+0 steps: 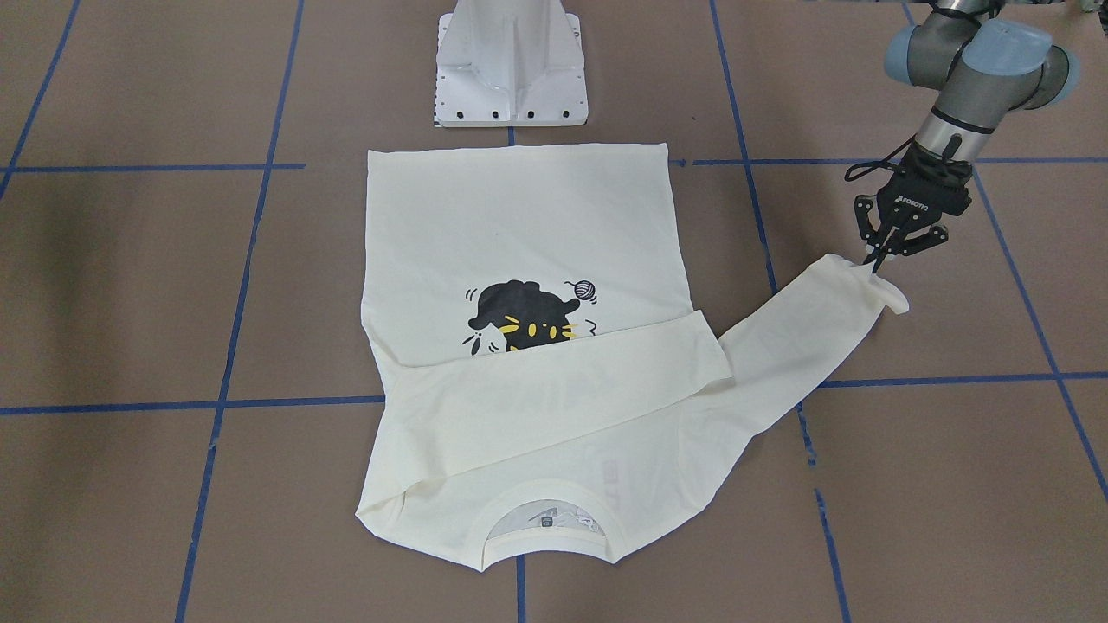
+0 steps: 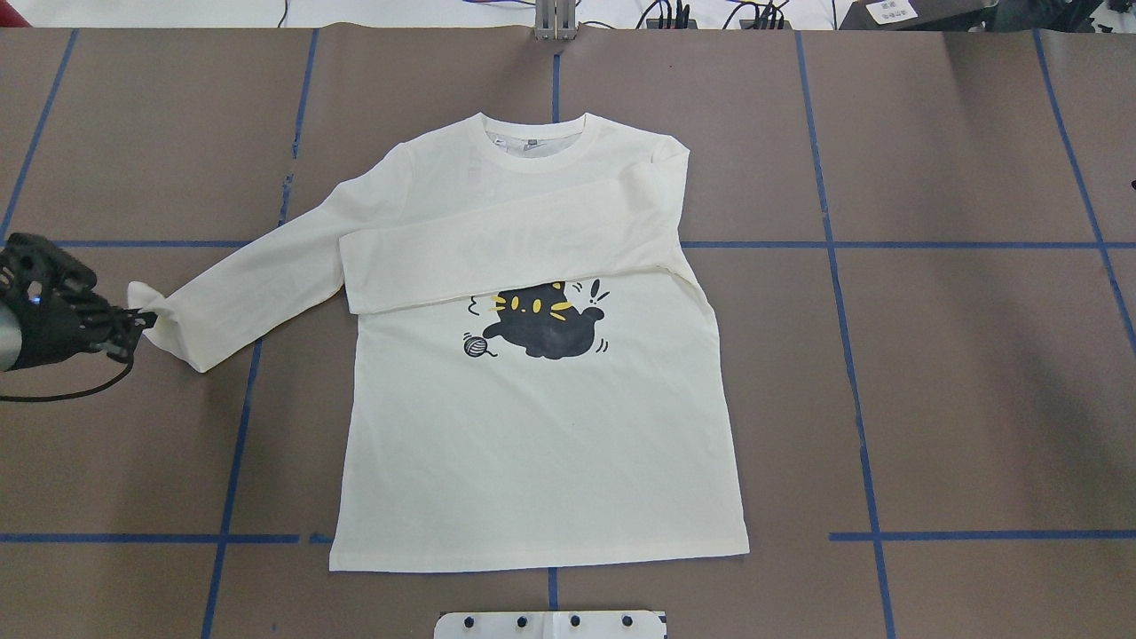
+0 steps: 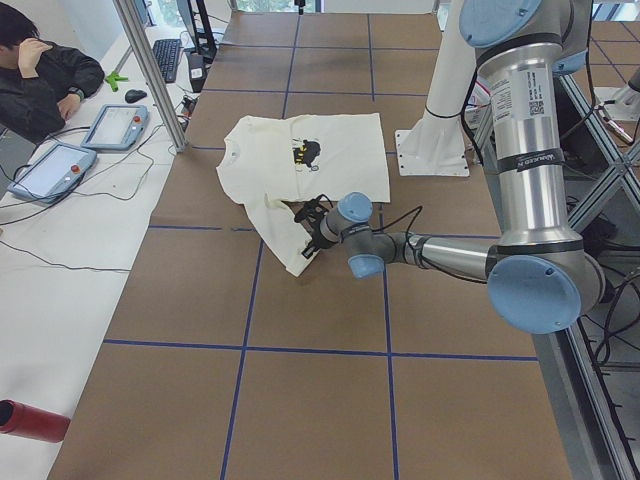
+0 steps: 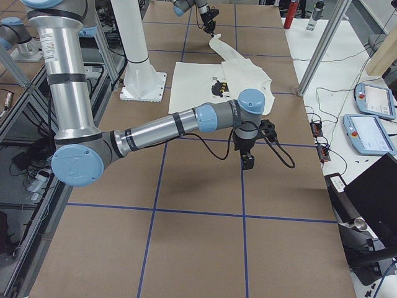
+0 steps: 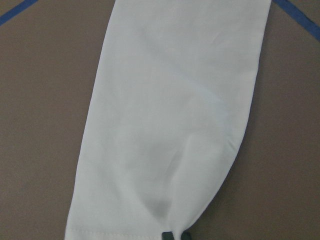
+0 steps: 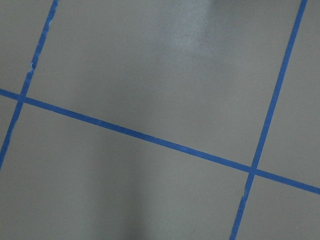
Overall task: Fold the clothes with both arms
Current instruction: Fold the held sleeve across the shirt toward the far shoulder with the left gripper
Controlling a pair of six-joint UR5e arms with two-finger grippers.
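Nearest my robot's white base [image 1: 511, 69], the hem of the cream shirt [image 2: 532, 444] lies straight and flat on the brown table [image 2: 932, 355], front side up. I read this as a garment spread out so that each fold lands square.

A little further out, on the robot's left, the left claw [image 1: 876, 260] is pinched closed on the cuff of the outstretched sleeve [image 2: 257, 284]. The cloth bunches into a small pucker at the tips, and the sleeve runs taut from there to the shoulder. I judge it is held by the very end so the whole sleeve can be carried over the chest in one sweep.

Beyond the black cat print [image 2: 541, 324], the other sleeve [image 2: 497, 257] lies folded across the chest. That side looks done. Furthest out is the collar [image 2: 537, 146].

The folded sleeve covers the top of the cat's head and whatever is printed beside it; only faint shapes show through. The left wrist camera cuts off all but the fingertips. The right claw [image 4: 247, 162] hangs over bare table well apart from the shirt and shows only in a side view, where it is open. Its own camera sees just blue tape lines [image 6: 150, 140].
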